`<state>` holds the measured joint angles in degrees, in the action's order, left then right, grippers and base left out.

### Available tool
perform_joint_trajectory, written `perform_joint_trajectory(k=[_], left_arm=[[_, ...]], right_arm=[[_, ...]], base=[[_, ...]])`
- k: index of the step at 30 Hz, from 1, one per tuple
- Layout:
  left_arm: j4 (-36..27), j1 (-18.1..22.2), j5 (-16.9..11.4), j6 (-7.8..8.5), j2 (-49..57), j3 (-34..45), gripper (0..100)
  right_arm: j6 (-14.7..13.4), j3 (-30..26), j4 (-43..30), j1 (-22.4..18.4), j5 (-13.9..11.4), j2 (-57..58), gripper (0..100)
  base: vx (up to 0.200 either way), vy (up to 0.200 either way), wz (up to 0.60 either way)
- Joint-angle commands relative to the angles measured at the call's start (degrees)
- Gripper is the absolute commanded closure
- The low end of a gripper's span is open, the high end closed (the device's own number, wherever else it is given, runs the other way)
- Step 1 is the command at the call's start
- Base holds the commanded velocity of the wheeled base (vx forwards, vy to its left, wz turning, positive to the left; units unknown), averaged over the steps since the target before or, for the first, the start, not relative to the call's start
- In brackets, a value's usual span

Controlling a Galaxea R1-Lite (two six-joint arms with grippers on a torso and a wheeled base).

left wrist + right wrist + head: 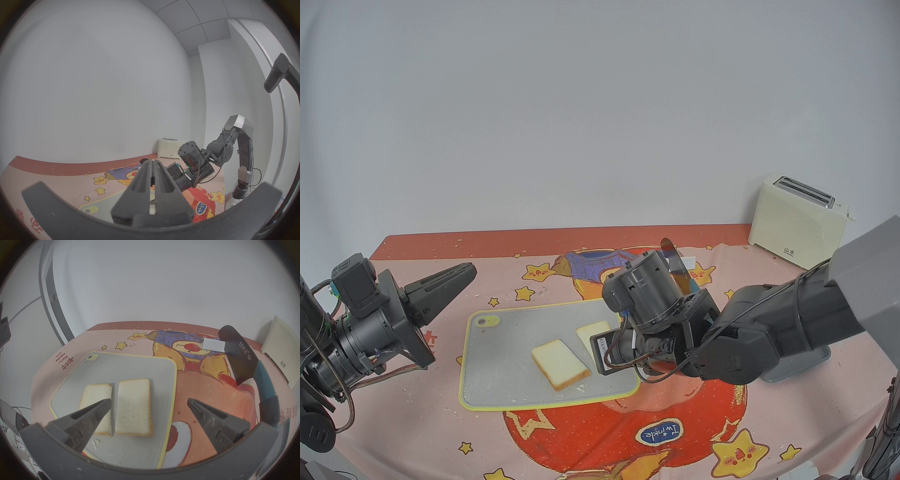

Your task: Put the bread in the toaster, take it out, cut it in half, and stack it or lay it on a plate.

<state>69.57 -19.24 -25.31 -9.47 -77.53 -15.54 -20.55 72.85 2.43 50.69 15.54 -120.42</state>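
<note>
Two halves of a bread slice lie on the grey, yellow-rimmed cutting board (pixel 506 369): one half (pixel 560 364) in full view, the other (pixel 591 331) partly behind my right wrist (pixel 650 306). In the right wrist view the halves (pixel 97 405) (pixel 134 405) lie side by side, and my right gripper (pixel 148 407) hangs open above them with nothing in it. The cream toaster (pixel 797 219) stands at the far right. My left gripper (pixel 465 272) is shut and empty, held above the table left of the board.
A black-bladed knife (pixel 242 358) with a teal handle lies on the cloth beyond the board, near my right wrist. A grey tray edge (pixel 800 367) shows under my right arm. A small grey card (pixel 213 345) lies by the knife tip.
</note>
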Motion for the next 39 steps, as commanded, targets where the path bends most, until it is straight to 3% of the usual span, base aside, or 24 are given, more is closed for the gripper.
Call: perform_joint_trajectory(k=[1,28,37,39], left_arm=[[0.0,0.0,0.0,-0.02,0.0,-0.1,100],[0.0,0.0,0.1,-0.02,0.0,0.0,100],[0.0,0.0,0.0,-0.02,-0.1,0.0,100],[0.0,0.0,0.0,-0.02,-0.1,0.1,100]], right_arm=[[0.0,0.1,-0.1,0.2,0.0,0.0,100],[-0.2,-0.8,-0.7,-0.9,-0.3,9.4,100],[-0.2,-9.4,-0.9,-7.4,-0.5,22.6,100],[0.1,-12.6,-0.9,-11.4,-0.8,26.6,100]], base=[[0.000,0.000,0.00],[0.000,0.000,0.00],[0.000,0.000,0.00],[0.000,0.000,0.00]])
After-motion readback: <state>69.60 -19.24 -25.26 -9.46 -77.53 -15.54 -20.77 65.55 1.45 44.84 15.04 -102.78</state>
